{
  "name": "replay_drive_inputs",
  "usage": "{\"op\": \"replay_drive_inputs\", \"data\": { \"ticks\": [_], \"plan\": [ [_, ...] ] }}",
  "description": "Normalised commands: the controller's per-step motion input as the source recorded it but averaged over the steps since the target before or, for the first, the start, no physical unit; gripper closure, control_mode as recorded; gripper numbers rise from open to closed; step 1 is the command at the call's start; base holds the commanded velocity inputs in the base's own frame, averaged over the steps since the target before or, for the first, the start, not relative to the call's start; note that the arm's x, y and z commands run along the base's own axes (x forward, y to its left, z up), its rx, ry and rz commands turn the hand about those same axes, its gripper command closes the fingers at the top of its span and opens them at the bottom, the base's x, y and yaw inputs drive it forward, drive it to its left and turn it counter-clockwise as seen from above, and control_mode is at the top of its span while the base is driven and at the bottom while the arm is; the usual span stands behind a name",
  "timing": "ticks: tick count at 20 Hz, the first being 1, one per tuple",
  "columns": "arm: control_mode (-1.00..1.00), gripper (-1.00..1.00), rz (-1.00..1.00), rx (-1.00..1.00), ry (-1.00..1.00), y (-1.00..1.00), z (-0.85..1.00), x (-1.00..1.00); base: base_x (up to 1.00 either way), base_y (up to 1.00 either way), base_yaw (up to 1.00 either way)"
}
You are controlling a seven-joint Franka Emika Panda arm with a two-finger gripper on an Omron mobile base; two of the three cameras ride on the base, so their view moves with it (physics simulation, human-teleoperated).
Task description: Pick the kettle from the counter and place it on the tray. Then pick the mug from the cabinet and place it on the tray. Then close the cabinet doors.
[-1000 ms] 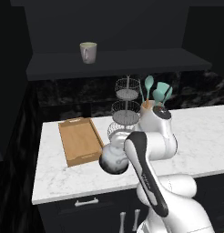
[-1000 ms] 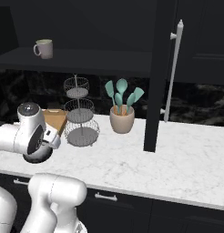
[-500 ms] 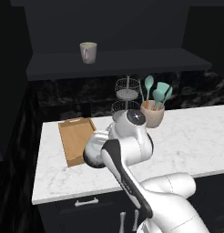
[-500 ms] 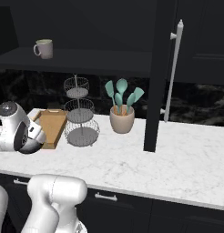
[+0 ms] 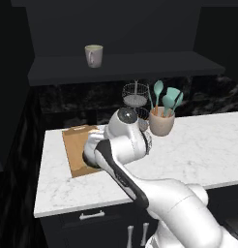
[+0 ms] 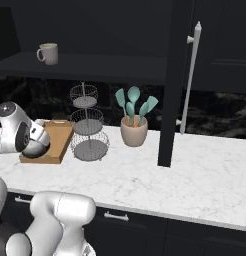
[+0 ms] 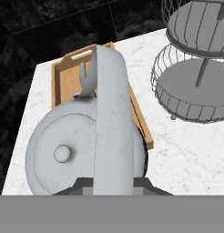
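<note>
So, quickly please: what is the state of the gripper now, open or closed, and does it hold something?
Gripper: closed on the handle of the kettle, holding it over the tray.

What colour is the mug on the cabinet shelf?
Pale pinkish-grey; the mug shows best in the left base view.

1. This is a kitchen, a rendered one: a white marble-patterned counter (image 6: pixel 195 180) runs over dark drawers (image 6: pixel 125 220) with silver handles.
2. Above it hangs a near-black wall cabinet (image 5: pixel 121 29) whose shelf carries a pale mug (image 5: pixel 94 55); its tall panelled door (image 6: pixel 215 45) bears a long silver handle.
3. A black, veined backsplash (image 6: pixel 215 117) lines the wall.
4. Cookware stands about: a tan crock (image 6: pixel 134 132) of teal utensils, a tiered wire basket stand (image 6: pixel 87 130), a wooden tray (image 5: pixel 75 145), and a grey kettle (image 7: pixel 82 150).
</note>
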Motion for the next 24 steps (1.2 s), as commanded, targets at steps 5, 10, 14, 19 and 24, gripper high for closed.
{"op": "replay_drive_inputs", "data": {
  "ticks": [5, 10, 14, 19, 24],
  "plan": [
    [-1.00, 1.00, -0.04, -0.09, -0.01, 0.19, -0.02, 0.66, 0.00, 0.00, 0.00],
    [-1.00, 1.00, 0.00, 0.00, 0.00, 0.22, -0.03, 0.65, 0.00, 0.00, 0.00],
    [-1.00, 1.00, 0.00, -0.02, 0.00, 0.14, -0.11, 0.63, 0.00, 0.00, 0.00],
    [-1.00, 1.00, 0.00, -0.04, -0.01, 0.10, -0.29, 0.42, 0.00, 0.00, 0.00],
    [-1.00, 1.00, 0.00, -0.08, -0.04, 0.20, -0.32, 0.33, 0.00, 0.00, 0.00]
  ]
}}
